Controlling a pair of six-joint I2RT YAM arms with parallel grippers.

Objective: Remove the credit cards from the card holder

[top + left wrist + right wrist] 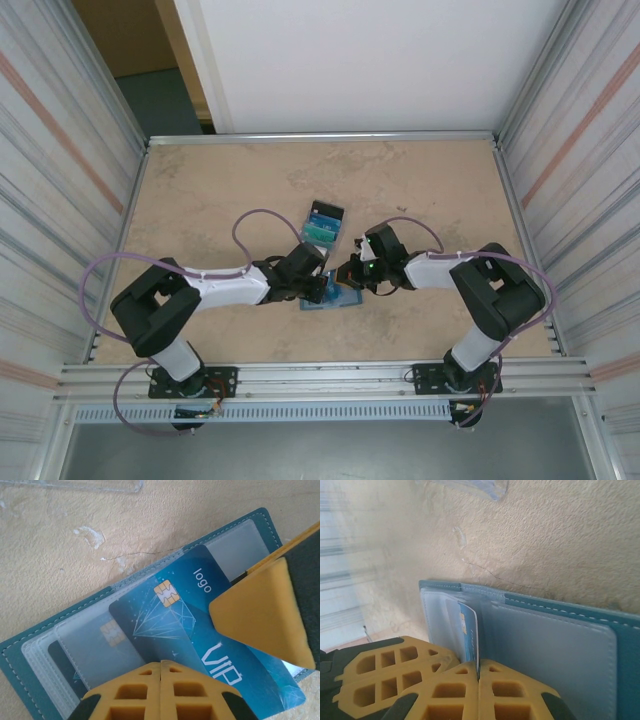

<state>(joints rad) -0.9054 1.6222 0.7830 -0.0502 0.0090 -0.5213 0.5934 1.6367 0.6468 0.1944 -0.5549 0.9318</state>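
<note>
At centre of the top view, card holder (330, 300) lies open on bench (220, 190), between both arms. Right gripper (478, 676) pinches blue credit card (185, 630) by one edge. That card is partly out of its clear pocket, slanting across the lining. Left gripper (160, 692) has fingers pressed together, low in the left wrist frame over the card holder; contact unclear. Second card (107, 635) sits inside a pocket, chip showing. Clear tray (327, 212) is just above the card holder.

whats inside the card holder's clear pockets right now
A blue VIP card sticks partway out of the card holder. A second chipped card shows through a clear sleeve. The end effector fingers hide whatever lies beneath them.
</note>
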